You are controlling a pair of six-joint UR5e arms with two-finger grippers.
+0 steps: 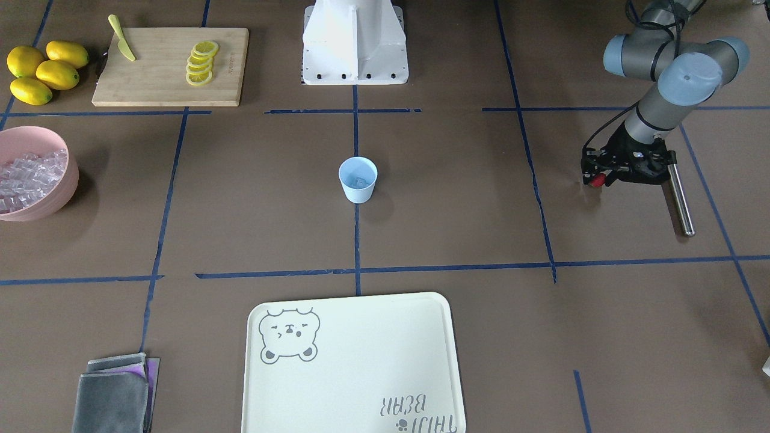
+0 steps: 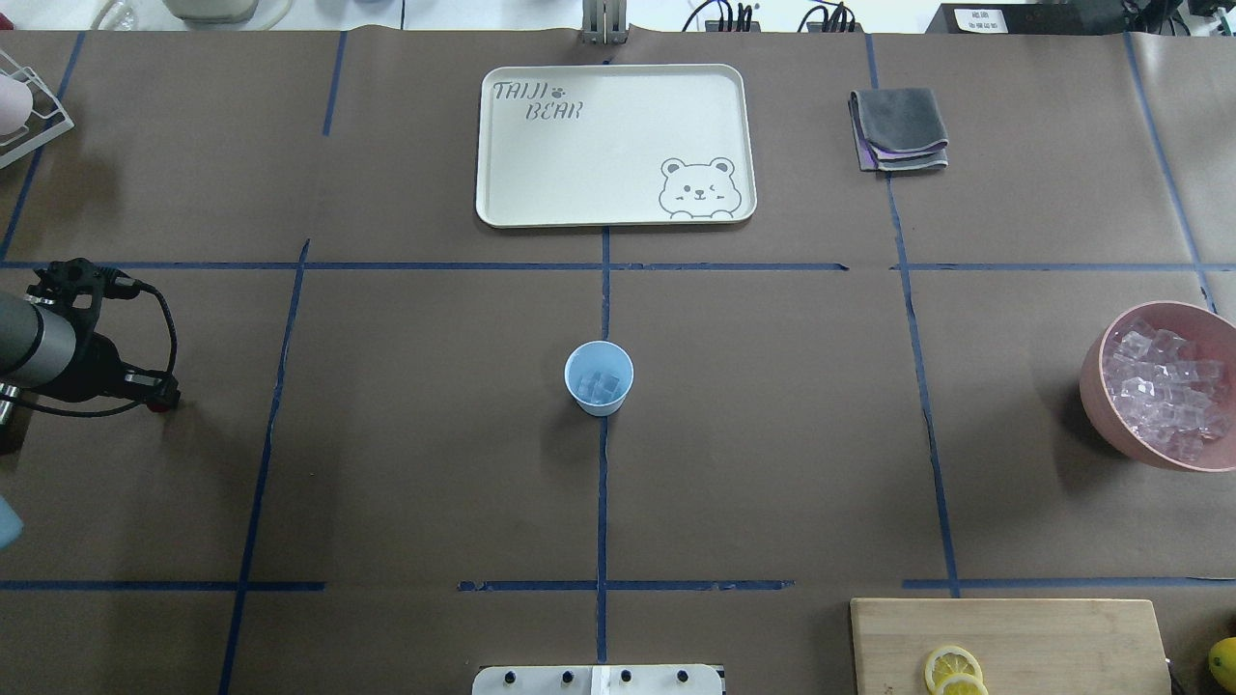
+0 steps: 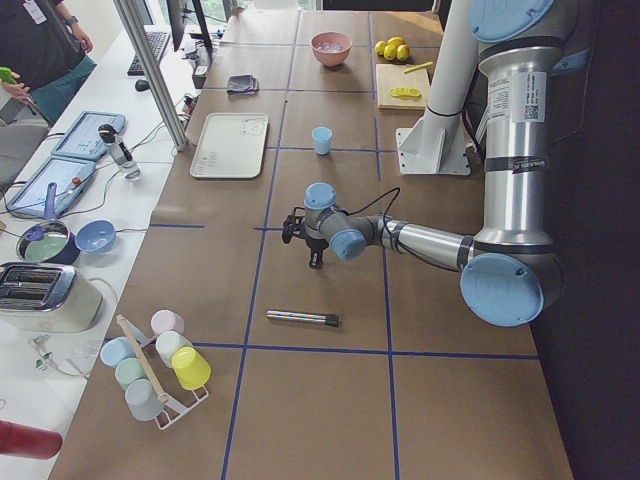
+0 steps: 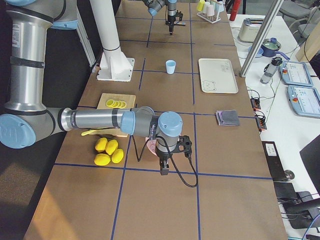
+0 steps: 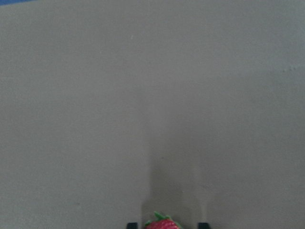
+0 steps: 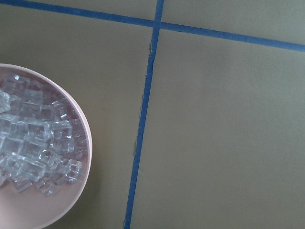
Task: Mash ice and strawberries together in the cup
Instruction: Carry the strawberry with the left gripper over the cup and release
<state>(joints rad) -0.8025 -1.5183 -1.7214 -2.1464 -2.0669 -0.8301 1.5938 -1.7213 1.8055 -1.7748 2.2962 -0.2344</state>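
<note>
Front-facing view: small red strawberry (image 1: 597,181) between left gripper's closing fingers, frame right; tapered light blue plastic cup (image 1: 358,179) well apart, frame centre. Overhead view: clear ice cubes (image 2: 601,386) seen in cup, rightward of left gripper. Right gripper (image 4: 164,170): opening cannot be told.

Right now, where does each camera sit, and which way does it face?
Front-facing: across the table, facing the robot; base, left arm, left gripper.
Overhead: behind the robot, looking down; left arm.
Exterior left: table's left end; left arm near.
Exterior right: table's right end; right gripper near.
Left wrist: down at bare table; fingertips, strawberry.
Right wrist: down at pink bowl of ice; no body.
Shared: all four exterior views show the cup.
</note>
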